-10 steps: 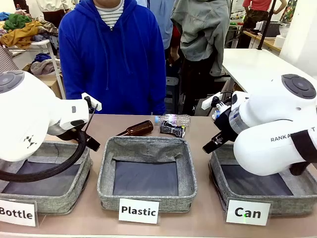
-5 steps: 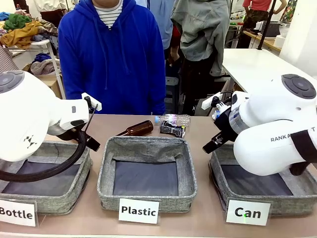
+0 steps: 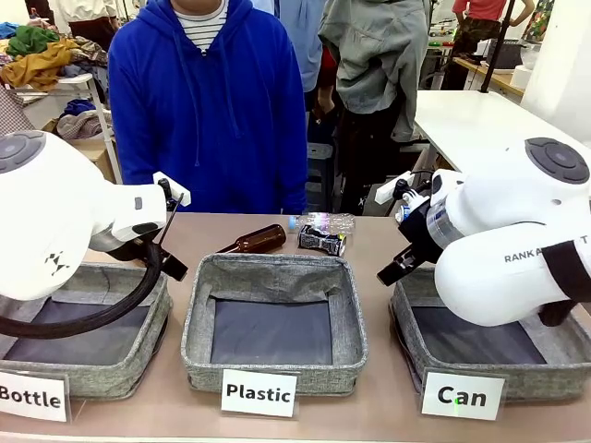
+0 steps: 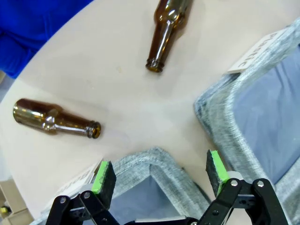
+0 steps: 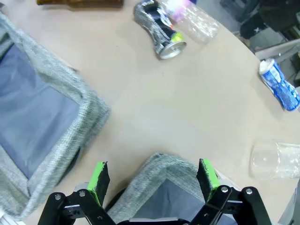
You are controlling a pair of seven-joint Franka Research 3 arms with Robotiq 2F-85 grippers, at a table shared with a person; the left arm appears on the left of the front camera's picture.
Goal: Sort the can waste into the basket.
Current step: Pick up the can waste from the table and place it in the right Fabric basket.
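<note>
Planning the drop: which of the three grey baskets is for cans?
The right-hand basket, behind the card reading Can; the middle basket is carded Plastic, the left basket Bottle.

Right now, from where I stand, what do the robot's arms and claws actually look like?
Both arms are bulky, rounded white shells: the left arm trails a looping black cable, the right arm carries grey lettering. The left claw and right claw are black, two-fingered, with green pads.

Can [image 5: 280,85]: blue, white pattern.
Dented can [image 5: 158,29]: black, coloured print, silver end.
Basket [image 3: 545,380]: grey woven fabric, dark floor; card [image 3: 462,395] white, black lettering "Can".
Glass bottles [image 4: 55,119]: brown.
Plastic bottle [image 5: 194,16]: clear.
Table [image 5: 197,108]: beige.
</note>
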